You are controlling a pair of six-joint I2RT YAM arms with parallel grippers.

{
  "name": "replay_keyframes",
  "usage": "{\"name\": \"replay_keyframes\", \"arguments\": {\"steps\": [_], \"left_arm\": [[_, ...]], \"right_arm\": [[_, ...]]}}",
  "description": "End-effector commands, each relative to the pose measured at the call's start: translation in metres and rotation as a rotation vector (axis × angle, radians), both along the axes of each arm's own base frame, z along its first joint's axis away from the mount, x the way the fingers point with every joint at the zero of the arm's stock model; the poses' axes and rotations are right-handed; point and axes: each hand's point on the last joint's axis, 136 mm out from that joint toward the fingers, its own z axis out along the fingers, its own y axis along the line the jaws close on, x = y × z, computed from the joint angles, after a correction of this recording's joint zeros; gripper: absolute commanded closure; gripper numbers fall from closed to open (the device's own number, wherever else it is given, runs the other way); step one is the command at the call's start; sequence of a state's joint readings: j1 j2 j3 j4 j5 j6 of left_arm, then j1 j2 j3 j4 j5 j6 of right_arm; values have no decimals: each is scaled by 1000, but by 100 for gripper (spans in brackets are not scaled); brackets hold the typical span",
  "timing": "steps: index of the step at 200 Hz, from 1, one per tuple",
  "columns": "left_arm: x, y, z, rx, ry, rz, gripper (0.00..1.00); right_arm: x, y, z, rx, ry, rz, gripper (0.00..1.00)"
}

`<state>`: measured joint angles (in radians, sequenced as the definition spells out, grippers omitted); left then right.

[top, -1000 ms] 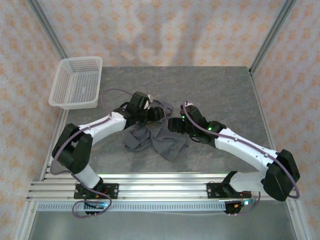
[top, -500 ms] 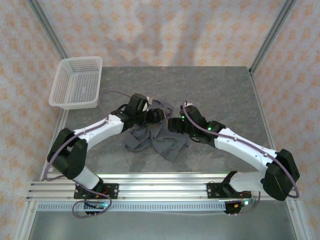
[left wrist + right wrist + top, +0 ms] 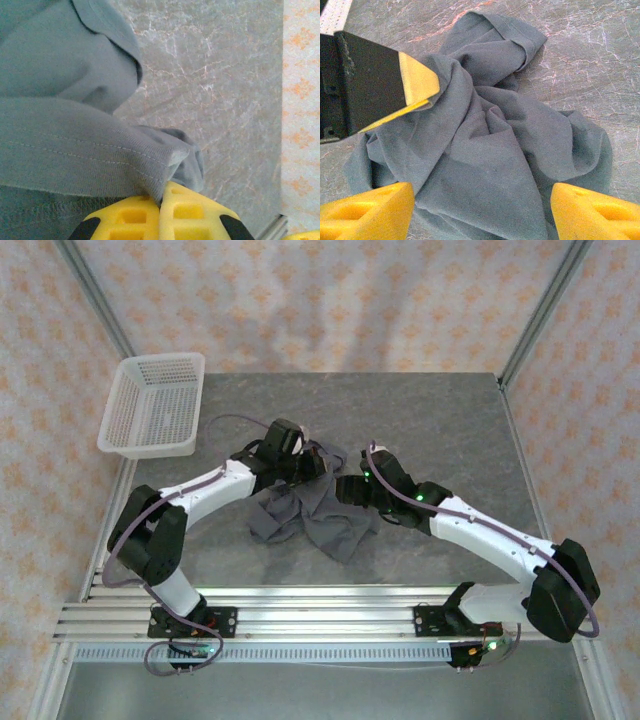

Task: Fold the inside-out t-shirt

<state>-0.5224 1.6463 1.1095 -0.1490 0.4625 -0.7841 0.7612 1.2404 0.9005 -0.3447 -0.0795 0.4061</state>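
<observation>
The left gripper (image 3: pixel 161 199) pinches the t-shirt (image 3: pixel 65 145), seemingly at its hem; the right gripper (image 3: pixel 482 197) hangs spread over its middle.

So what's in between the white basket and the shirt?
From the top view, mostly bare grey table, crossed by the left arm and its thin purple cable. The basket and the t-shirt don't touch.
</observation>
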Motion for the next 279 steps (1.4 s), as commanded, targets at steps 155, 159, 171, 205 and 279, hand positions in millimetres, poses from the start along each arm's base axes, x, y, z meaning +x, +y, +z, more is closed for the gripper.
{"name": "replay_keyframes", "arguments": {"steps": [155,159,171,205,279], "left_arm": [[76,61,44,-99,4,103,99],[76,62,44,-98,3,105,99],[78,66,43,-98,4,111,99],[82,81,36,-55,-3,137,94],[43,132,22,117,-14,165,53]], "right_arm": [[79,105,-42,-376,-340,39,39],[78,105,-43,-371,-334,45,44],[71,108,-43,-341,-311,80,63],[49,117,-37,-252,-242,195,100],[6,100,-37,-134,-183,389,100]]}}
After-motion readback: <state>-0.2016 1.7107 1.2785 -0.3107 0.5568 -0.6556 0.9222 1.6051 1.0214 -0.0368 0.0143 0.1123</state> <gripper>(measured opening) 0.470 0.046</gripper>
